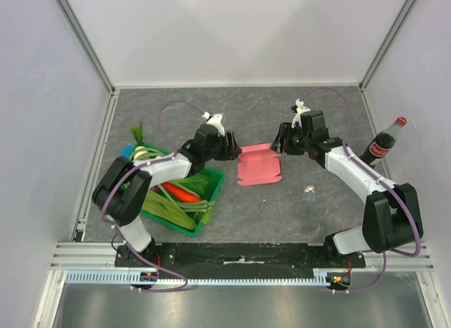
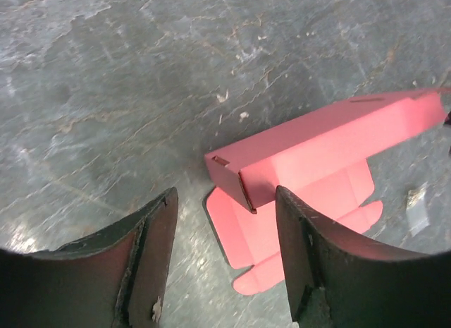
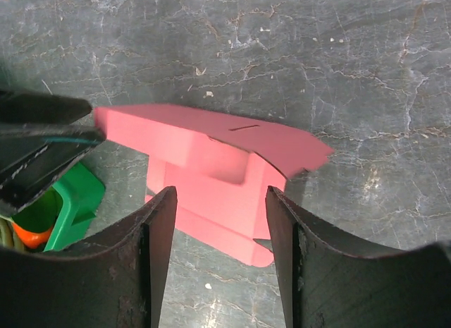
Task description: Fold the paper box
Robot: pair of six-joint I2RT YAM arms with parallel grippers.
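The pink paper box [image 1: 259,167] lies partly folded on the dark table between my two grippers. Its far long wall [image 2: 317,141] stands up, while the near flaps [image 2: 261,236] lie flat. My left gripper [image 1: 233,149] hovers at the box's left end, jaws open, with nothing between the fingers [image 2: 151,257]. At the right end my right gripper [image 1: 279,144] is also open and grips nothing. In the right wrist view the box [image 3: 211,155] sits just beyond the right gripper [image 3: 222,192], and the raised wall slants to the right. The left gripper [image 2: 225,194] stands at the raised wall's left end.
A green crate [image 1: 211,197] of vegetables stands left of the box, under the left arm, and its corner [image 3: 70,201] shows in the right wrist view. A cola bottle [image 1: 384,141] stands at the far right. A small pale scrap [image 1: 309,189] lies right of the box.
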